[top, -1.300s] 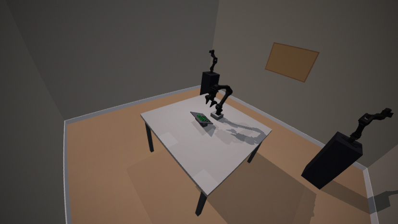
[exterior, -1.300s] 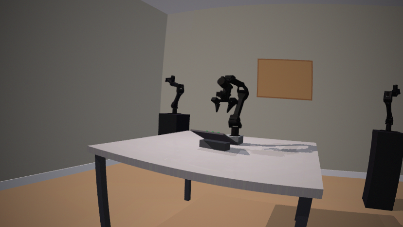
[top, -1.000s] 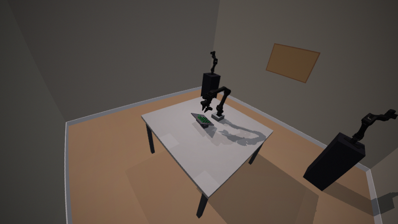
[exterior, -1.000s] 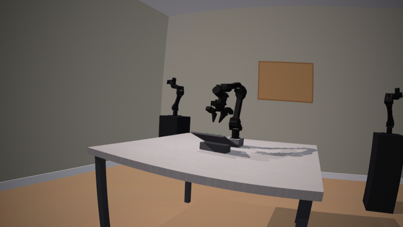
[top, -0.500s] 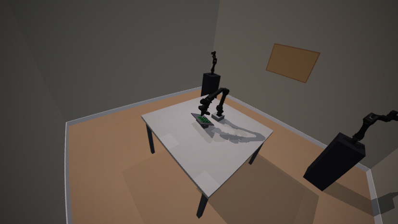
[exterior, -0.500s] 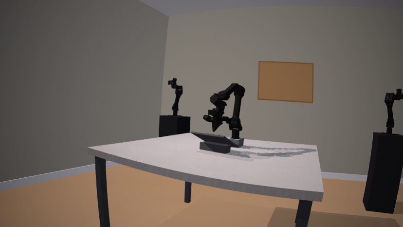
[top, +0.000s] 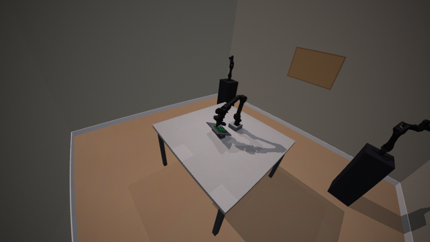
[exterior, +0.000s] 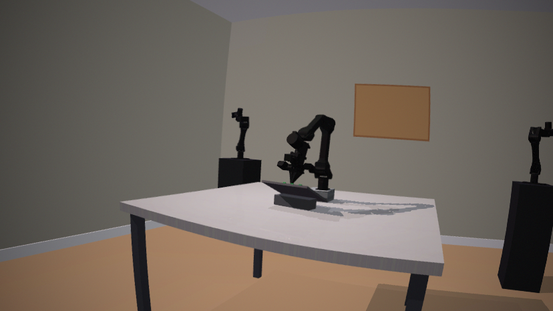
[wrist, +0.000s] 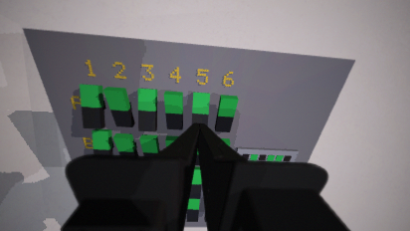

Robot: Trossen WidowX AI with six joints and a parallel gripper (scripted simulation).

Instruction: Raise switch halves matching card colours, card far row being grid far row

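Note:
The tilted grey panel [top: 228, 134] [exterior: 286, 187] [wrist: 299, 105] carries rows of green and dark switches under yellow numbers 1 to 6. My gripper [top: 217, 125] [exterior: 292, 182] [wrist: 198, 128] is shut and empty, its tips low over the panel. In the wrist view they overlap the dark near end of switch A5 [wrist: 201, 102]; contact cannot be told. Switch A4 [wrist: 173, 103] is left of it and switch A6 [wrist: 228, 106] right. The fingers hide much of row B and most of the lower rows. The card [wrist: 294, 151] shows only its far row: dark, green, dark, green, green, dark.
The panel stands on a dark block [exterior: 294, 201] on the white table [top: 192, 162] [exterior: 232, 216]. The arm's pale base [top: 235, 126] [exterior: 325, 194] is close to the panel's near side. Two other arms stand on dark pedestals [top: 361, 174] [exterior: 240, 172] away from the table.

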